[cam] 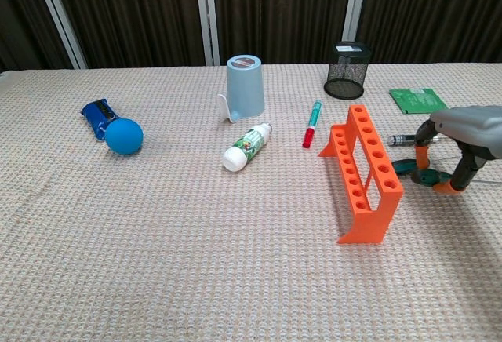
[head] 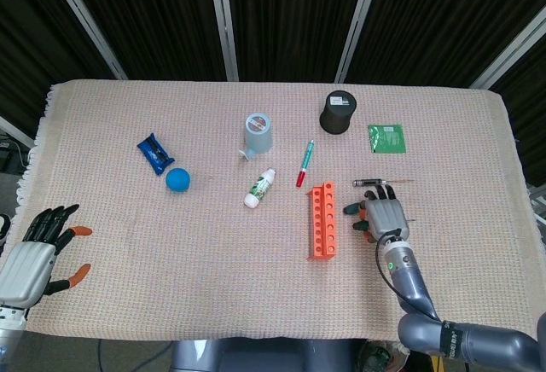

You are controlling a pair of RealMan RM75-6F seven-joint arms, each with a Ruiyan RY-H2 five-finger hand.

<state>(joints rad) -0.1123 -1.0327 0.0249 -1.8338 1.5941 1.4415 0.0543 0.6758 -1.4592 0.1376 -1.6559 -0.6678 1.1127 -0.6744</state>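
Right hand (head: 383,216) sitting palm-down on the cloth just at 3 o'clock of the orange rack (head: 322,218), fingers curled, closing around the green handle of a screwdriver. Thin metal probe (head: 375,183) lying right at 12 o'clock of it, about at the fingertips; can't tell if touching. Left hand (head: 38,251) way off at 9 o'clock, fingers spread, holding nothing.

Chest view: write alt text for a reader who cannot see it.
The robot's right hand hovers fingers-down beside an orange tube rack, closing around a green-handled screwdriver on a woven beige tablecloth. Further back stand a pale blue cup and black mesh holder; a blue ball lies left.
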